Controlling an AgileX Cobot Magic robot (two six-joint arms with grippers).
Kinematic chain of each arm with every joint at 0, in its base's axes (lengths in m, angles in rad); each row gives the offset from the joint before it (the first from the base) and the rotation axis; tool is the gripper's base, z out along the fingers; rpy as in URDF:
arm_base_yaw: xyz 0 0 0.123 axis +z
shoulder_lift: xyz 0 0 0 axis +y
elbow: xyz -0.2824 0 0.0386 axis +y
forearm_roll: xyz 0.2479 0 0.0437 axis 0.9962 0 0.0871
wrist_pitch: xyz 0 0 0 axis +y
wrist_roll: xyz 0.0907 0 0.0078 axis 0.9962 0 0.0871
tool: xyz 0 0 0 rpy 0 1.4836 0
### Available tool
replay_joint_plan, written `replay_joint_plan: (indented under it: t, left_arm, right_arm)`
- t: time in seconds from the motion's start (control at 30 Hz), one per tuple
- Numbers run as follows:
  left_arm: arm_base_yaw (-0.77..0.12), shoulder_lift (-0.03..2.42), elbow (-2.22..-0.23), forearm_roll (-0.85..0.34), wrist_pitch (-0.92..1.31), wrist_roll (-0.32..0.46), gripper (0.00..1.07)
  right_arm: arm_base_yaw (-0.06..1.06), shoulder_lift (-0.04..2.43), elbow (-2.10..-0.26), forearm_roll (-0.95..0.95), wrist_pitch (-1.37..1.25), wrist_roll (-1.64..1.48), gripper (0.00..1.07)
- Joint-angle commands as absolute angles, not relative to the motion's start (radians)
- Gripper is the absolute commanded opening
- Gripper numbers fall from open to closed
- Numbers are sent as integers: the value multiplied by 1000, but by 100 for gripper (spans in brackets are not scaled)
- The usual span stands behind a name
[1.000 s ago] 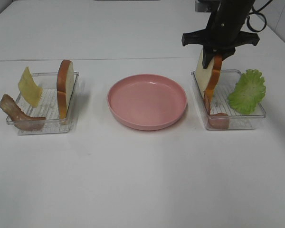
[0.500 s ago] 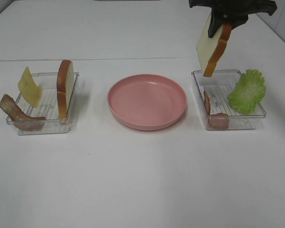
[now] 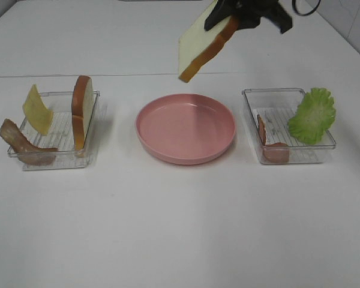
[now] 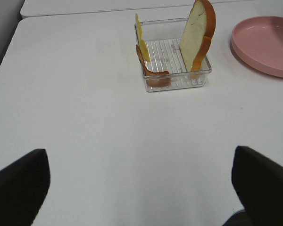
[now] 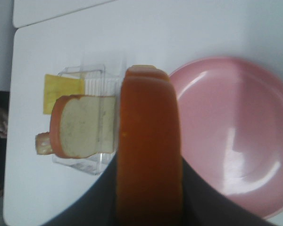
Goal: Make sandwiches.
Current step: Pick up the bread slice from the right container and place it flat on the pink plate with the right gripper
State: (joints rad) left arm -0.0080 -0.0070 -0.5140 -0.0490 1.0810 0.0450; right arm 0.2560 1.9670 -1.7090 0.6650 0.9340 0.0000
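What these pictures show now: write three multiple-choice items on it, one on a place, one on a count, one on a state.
1. The lettuce leaf lies:
A. on the table top
B. in a gripper
C. in the clear tray on the high view's right

2. Bread slices in view:
A. one
B. two
C. four

3. The right gripper is:
A. open and empty
B. shut on a bread slice, held in the air
C. resting on the table

Key: 1 C, the leaf leans inside that tray. 2 B, one is held and a standing slice is in the other tray. 3 B, its fingers clamp the crust.
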Motion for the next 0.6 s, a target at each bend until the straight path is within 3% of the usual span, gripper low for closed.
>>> replay_joint_plan:
  t: [0.03, 0.1, 0.6]
  left_arm:
    - [-13, -18, -514, -55, 1075, 42, 100]
    - [-13, -18, -514, -55, 1075, 42, 100]
    - [-13, -18, -514, -55, 1075, 42, 100]
  right_arm:
    - [265, 1968, -1664, 742, 893, -59, 0]
    - [275, 2008, -1608, 846, 854, -121, 0]
    - [310, 2194, -1610, 892, 734, -118, 0]
